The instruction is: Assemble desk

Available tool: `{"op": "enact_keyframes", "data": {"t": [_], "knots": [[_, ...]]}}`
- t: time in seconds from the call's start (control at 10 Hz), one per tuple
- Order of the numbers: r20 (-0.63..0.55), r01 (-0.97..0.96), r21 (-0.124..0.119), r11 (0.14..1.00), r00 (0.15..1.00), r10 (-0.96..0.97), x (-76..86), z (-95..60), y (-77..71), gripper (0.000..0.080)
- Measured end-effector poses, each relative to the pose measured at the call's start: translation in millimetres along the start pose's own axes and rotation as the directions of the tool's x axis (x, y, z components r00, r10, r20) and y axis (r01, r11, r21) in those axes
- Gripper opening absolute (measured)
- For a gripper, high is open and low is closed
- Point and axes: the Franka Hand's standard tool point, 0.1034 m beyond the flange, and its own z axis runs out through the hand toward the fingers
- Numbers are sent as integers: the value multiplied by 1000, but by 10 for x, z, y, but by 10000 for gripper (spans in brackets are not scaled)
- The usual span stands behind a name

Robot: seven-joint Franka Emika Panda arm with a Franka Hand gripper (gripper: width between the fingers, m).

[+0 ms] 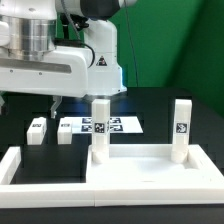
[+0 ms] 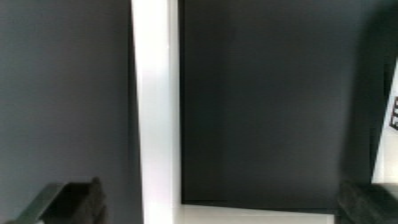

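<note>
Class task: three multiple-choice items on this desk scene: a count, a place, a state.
1. Count of upright legs on the tabletop panel: A one; B two; C four.
2. The loose leg blocks lie: A on the panel; B on the black table beside the marker board; C on the upright legs.
3. The fingers are: A open, empty; B shut on a leg; C shut on the panel.
Key: 1 B, two stand there; 2 B, both rest on the table; 3 A, the wrist view shows them apart, nothing between.
</note>
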Motion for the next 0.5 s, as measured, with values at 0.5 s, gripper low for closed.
{"op": "enact_keyframes", "data": {"t": [0.5], "knots": [[455, -81, 30, 996, 889, 59, -386, 324, 136, 649]]}}
